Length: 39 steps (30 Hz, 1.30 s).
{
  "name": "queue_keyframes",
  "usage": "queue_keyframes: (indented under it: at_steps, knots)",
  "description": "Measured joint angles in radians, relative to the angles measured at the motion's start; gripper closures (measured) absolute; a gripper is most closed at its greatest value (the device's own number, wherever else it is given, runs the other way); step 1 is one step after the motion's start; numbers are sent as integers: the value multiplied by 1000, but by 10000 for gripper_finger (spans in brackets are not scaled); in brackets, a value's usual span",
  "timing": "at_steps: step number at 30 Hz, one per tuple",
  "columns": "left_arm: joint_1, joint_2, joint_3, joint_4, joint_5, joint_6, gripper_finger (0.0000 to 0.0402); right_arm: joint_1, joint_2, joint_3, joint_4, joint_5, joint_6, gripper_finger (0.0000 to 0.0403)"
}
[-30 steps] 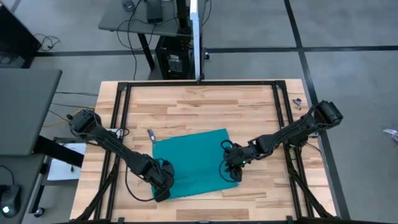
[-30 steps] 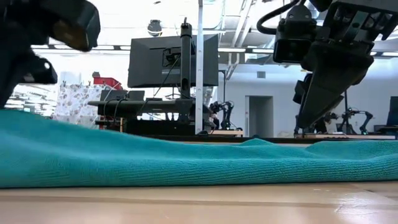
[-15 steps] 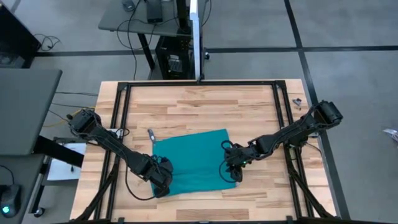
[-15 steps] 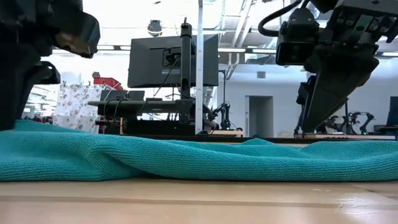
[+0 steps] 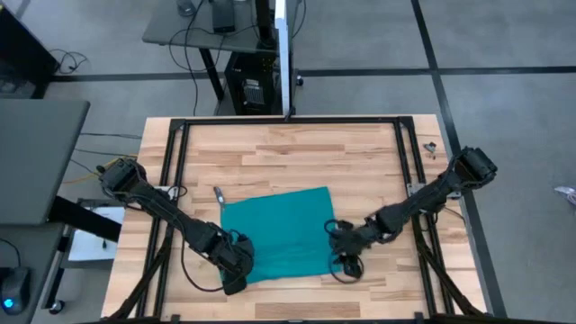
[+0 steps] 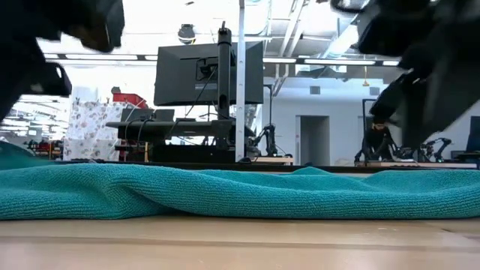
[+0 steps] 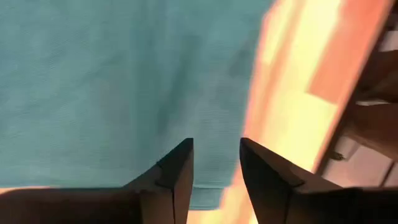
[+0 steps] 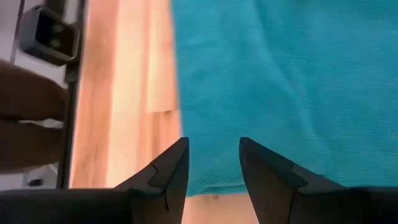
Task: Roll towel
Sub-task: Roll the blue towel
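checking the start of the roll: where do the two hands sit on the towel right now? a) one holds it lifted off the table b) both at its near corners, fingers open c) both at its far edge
b: in the high view the left hand and right hand sit at the near corners of the flat towel, and each wrist view shows parted fingers with nothing between.

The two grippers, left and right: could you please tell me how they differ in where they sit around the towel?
The left gripper sits at the towel's near left corner, while the right gripper sits at its near right corner. In its wrist view the left gripper is mostly over cloth, with wood to one side; the right gripper also straddles the edge. Both are open, fingers apart, holding nothing, low over the wooden table.
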State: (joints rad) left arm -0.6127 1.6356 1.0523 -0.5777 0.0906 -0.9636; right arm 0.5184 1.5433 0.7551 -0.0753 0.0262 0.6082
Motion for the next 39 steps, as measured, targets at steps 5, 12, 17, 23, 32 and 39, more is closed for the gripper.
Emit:
queue_keyframes:
  at_steps: [5, 12, 17, 23, 32, 39]
  knots:
    - [-44, 1, -25, 23, -2, -72, 289, 56, 28, 0, -2, 92, 8, 302]
    - [-68, 2, -83, 94, -18, -130, 290, 48, 114, 0, 5, 108, 19, 388]
    - [-74, 2, -135, 156, -23, -183, 291, 44, 127, 0, 1, 108, 31, 396]
    - [-74, 3, -210, 290, -38, -253, 291, 44, 127, 0, 2, 108, 38, 402]
    - [-120, -1, -233, 228, -36, -253, 291, 44, 124, 3, -74, 108, 39, 402]
    - [-141, -3, -219, 207, -10, -249, 291, 42, 113, 1, -69, 108, 39, 403]
